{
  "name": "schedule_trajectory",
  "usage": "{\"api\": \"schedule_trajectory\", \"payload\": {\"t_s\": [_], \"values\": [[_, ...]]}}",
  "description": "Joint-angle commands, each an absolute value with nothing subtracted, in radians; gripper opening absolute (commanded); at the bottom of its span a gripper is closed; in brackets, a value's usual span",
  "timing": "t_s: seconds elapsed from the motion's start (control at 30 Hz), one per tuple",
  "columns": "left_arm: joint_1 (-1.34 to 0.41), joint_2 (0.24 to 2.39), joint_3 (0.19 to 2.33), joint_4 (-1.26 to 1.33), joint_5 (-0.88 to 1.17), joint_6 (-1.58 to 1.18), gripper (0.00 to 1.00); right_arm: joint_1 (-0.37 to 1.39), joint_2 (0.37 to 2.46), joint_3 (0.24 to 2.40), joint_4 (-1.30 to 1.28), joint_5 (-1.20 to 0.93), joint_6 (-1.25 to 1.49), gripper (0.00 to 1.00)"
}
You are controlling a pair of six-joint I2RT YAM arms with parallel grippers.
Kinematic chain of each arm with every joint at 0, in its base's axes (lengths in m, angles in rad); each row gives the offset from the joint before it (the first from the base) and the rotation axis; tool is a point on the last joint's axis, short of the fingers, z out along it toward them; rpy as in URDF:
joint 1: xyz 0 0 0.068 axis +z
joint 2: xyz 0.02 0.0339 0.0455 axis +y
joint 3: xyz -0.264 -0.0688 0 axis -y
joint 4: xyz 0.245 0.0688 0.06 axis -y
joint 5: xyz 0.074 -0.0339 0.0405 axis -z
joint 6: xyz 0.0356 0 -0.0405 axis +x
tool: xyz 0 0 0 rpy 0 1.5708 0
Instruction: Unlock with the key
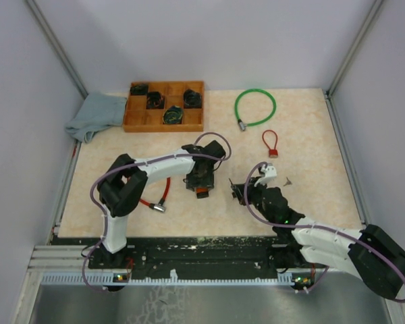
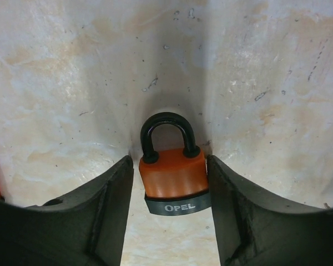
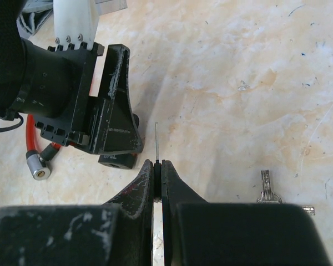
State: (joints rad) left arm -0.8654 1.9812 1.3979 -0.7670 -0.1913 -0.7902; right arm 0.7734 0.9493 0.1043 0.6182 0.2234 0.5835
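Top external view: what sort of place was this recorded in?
Probably a lab robot cell: grey panels on aluminium posts box in the table, the left arm and right arm are bolted to a rail at its edge, and a wooden tray of dark parts plus loose cable locks look like practice props.

padlock [image 2: 173, 174]: glossy orange plastic | table [image 2: 72, 83]: matt, scuffed | tray [image 1: 142, 121]: wood

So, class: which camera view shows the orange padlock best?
Left wrist: the padlock sits centred between the jaws of the left gripper, shackle closed, brand readable. Top external shows only an orange speck under that gripper; right wrist glimpses just its dark base.
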Motion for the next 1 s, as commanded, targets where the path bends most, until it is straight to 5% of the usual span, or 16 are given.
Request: {"api": "schedule_trajectory", "payload": {"t_s": [0.0, 0.3, 0.67, 0.73, 0.97], "values": [[-0.891, 2.024, 1.399, -0.839, -0.241, -0.824, 0.59, 0.764, 0.918, 0.098, 0.651, 0.239, 0.569, 0.00], [-0.897, 1.994, 1.497, -0.981, -0.442, -0.826, 0.25, 0.765, 0.922, 0.111, 0.642, 0.218, 0.567, 0.00], [-0.965, 2.082, 1.719, -1.356, -0.832, -0.957, 0.14, 0.766, 0.932, 0.114, 0.657, 0.218, 0.571, 0.00], [-0.959, 2.102, 1.741, -1.400, -0.828, -0.991, 0.00, 0.765, 0.944, 0.112, 0.678, 0.205, 0.577, 0.00], [-0.938, 2.034, 1.759, -1.326, -0.684, -1.004, 0.00, 0.791, 1.037, 0.123, 0.803, 0.149, 0.607, 0.00]]}}
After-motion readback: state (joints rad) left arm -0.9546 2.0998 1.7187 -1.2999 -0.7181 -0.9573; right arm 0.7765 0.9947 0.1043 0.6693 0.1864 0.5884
